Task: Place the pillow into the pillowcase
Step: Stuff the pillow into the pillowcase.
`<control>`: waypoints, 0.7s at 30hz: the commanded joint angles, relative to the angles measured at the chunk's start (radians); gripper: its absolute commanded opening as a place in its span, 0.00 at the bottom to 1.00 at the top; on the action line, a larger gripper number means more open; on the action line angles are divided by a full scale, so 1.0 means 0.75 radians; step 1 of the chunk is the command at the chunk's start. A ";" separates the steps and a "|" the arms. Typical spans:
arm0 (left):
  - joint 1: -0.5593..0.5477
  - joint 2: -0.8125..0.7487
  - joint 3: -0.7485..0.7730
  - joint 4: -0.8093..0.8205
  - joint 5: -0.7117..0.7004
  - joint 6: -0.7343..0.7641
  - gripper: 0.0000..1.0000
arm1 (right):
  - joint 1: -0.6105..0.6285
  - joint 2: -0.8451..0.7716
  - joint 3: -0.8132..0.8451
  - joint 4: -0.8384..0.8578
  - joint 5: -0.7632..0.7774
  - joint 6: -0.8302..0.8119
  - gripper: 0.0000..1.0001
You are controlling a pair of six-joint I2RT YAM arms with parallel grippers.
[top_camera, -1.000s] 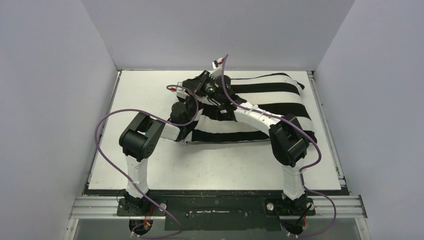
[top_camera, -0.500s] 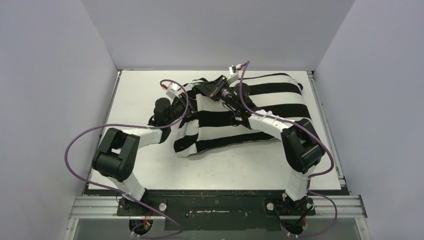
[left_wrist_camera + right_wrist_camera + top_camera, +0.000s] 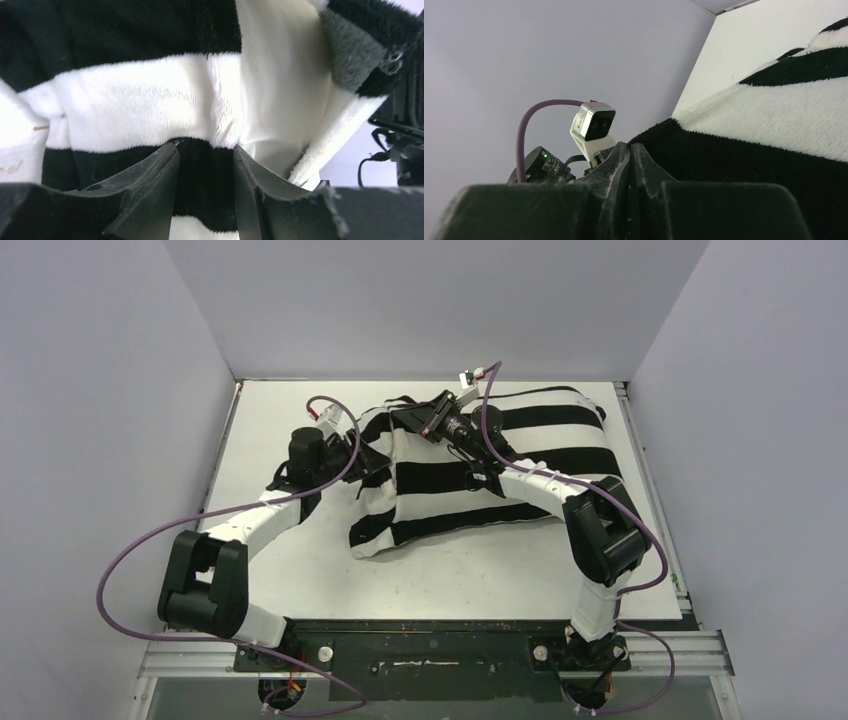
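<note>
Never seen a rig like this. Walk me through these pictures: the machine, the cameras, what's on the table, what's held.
Two robot arms stand bolted at the near edge of the table. The overhead picture looks down from behind them; the other two come from cameras on their wrists. On the table lies a plump black-and-white striped pillowcase; the off-white patch in its opening is probably the pillow. The right gripper is shut, pinching the pillowcase's raised edge. The left gripper is open, facing the striped cloth, holding nothing.
</note>
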 commanded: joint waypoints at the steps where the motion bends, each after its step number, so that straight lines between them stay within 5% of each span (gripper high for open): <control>1: 0.002 -0.123 0.039 -0.219 -0.063 0.150 0.41 | 0.001 -0.081 0.021 0.141 -0.043 0.017 0.00; 12: -0.085 -0.333 0.090 -0.425 -0.179 0.234 0.42 | 0.004 -0.079 0.023 0.139 -0.057 0.037 0.00; 21: -0.219 -0.292 0.193 -0.679 -0.410 0.275 0.37 | 0.010 -0.108 0.029 0.110 -0.042 0.026 0.00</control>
